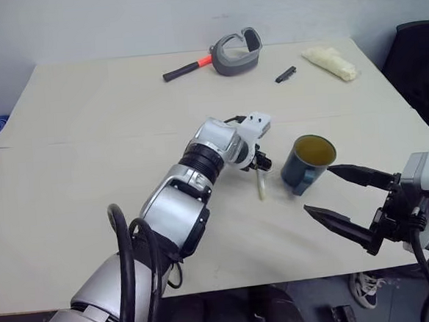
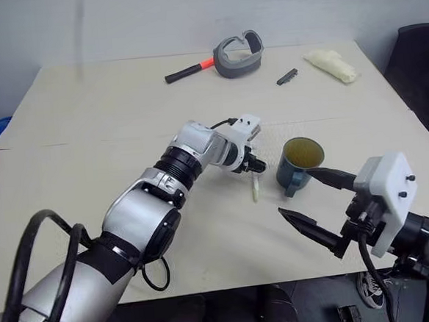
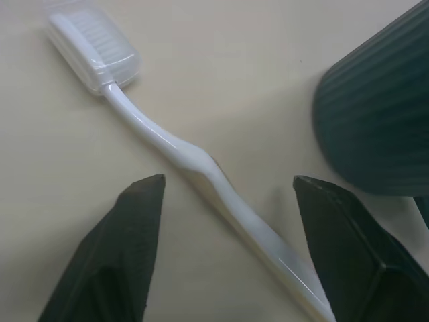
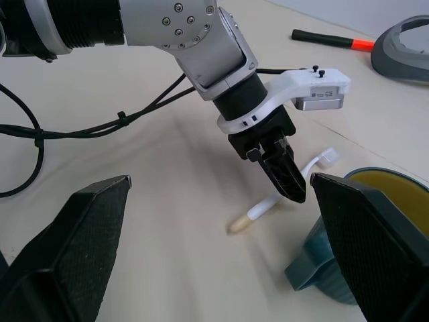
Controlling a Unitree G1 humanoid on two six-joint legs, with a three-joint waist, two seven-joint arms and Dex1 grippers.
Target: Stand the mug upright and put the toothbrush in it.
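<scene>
The left hand (image 1: 259, 162) reaches down over the toothbrush (image 1: 260, 186), which lies flat on the table (image 1: 91, 184) just left of the mug. In the left wrist view its two fingers (image 3: 127, 248) stand apart on either side of the handle and are not yet touching it, so the hand is released and straddling, not grasping. The toothbrush looks light, stiff and smooth, with a capped head; a slim shaft like this could roll or slip out sideways, so the thicker, slightly flattened middle of the handle seems the best place to pinch, squarely across its width.

The mug (image 1: 307, 162) already stands upright beside it, mustard inside showing, handle toward the robot. It looks rigid and fairly steady, though a knock from a finger could tip it, being so close to the toothbrush.

Furthest right, the right hand (image 1: 338, 196) hangs near the mug with its fingers spread wide, empty.
</scene>
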